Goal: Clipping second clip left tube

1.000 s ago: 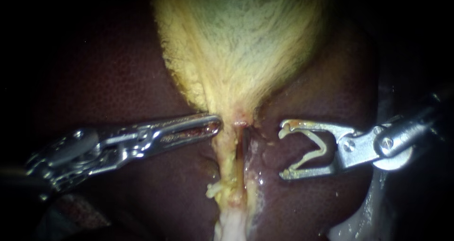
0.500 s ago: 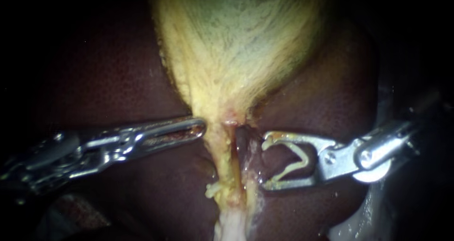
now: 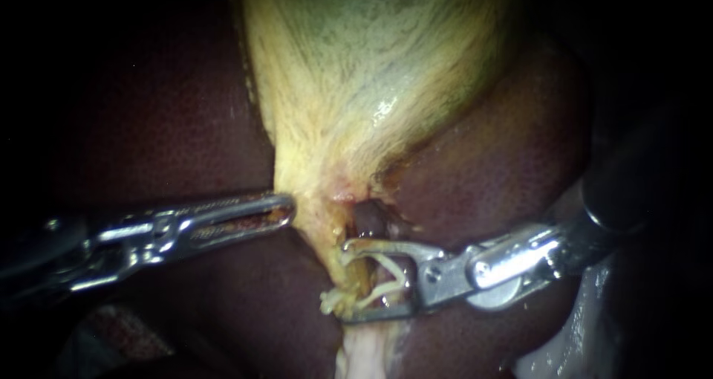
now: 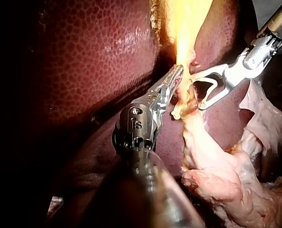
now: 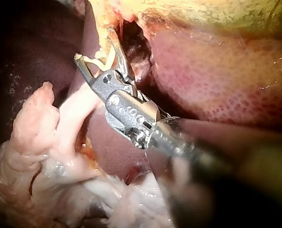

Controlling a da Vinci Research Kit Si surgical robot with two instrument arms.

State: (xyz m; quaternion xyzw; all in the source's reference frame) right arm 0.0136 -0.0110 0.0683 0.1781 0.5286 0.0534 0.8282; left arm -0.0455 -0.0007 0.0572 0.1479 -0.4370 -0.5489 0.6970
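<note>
The clip sits open between the 2 jaws of the right instrument, a pale V whose arms lie along the jaws' inner faces. The jaws stand wide apart and grip only this clip. The tube, a yellowish stalk running down from the gallbladder, passes through the mouth of the clip, so the jaws straddle it, 1 above and 1 below in the endoscope view. The jaw tips reach past the stalk's far edge, where a small frayed tag of yellow tissue hangs. Which of the tubes this is cannot be told from here.

All around lies the liver, dark maroon, wet and finely pebbled, filling both sides of the field. The gallbladder is pale yellow with a greenish cast, narrowing to the stalk. Just above the upper jaw there is a dark hollow beside the stalk. In the wrist views a mass of pale pink tissue trails away from the stalk's lower end. Beyond the tissue everything is black.

The left instrument comes in level, its jaws closed on the yellow tissue just above the clip, holding it and drawing it to the left.
</note>
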